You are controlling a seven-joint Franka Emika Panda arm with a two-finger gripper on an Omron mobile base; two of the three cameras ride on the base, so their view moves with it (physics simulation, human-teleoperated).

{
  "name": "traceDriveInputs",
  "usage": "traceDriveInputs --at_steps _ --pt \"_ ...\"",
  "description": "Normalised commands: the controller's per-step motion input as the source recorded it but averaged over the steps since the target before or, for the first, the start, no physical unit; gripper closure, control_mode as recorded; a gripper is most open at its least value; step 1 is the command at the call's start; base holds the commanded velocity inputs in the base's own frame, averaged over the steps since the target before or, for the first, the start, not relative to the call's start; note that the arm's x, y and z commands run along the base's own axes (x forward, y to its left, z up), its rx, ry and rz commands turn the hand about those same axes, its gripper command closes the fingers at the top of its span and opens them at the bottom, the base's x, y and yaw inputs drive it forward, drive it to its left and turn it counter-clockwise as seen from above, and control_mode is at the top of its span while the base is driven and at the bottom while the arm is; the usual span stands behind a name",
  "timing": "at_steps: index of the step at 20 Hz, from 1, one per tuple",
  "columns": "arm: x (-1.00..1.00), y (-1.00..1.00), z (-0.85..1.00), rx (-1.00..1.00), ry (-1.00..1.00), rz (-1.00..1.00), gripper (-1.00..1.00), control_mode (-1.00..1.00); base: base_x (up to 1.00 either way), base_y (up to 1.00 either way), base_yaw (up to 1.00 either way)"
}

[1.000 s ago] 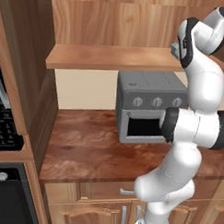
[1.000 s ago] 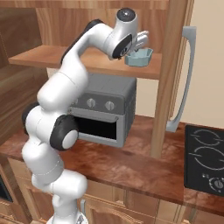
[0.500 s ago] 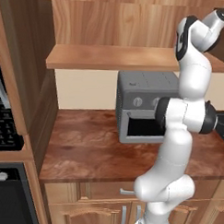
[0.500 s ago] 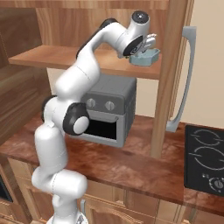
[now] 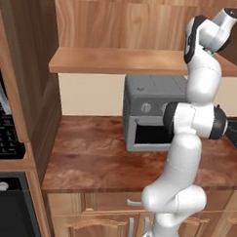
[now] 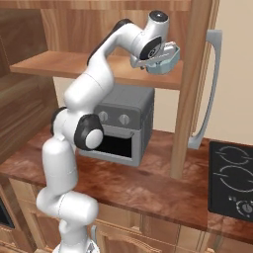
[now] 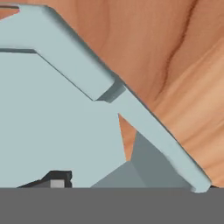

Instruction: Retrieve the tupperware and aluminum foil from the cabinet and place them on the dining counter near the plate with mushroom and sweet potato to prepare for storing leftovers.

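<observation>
My gripper (image 6: 165,58) sits right at the tub (image 6: 163,63) on the cabinet (image 6: 99,69) shelf, tub between the jaws; can't tell if pinched

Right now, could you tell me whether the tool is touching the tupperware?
Cannot tell: in the right base view the tool overlaps the tupperware on the cabinet shelf, yet no contact or gap shows plainly.
</observation>
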Motion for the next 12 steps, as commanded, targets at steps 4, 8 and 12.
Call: traceDriveInputs --at_steps 4,8,12 --pt "0.00 0.15 -0.41 0.00 -0.05 -0.01 1.00 -1.00 0.00 0.00 0.00" --pt "-0.37 0.24 -0.24 0.00 -0.06 0.01 1.00 -1.00 0.00 0.00 0.00" --pt "-0.93 0.68 -0.17 0.00 -0.10 0.07 1.00 -1.00 0.00 0.00 0.00"
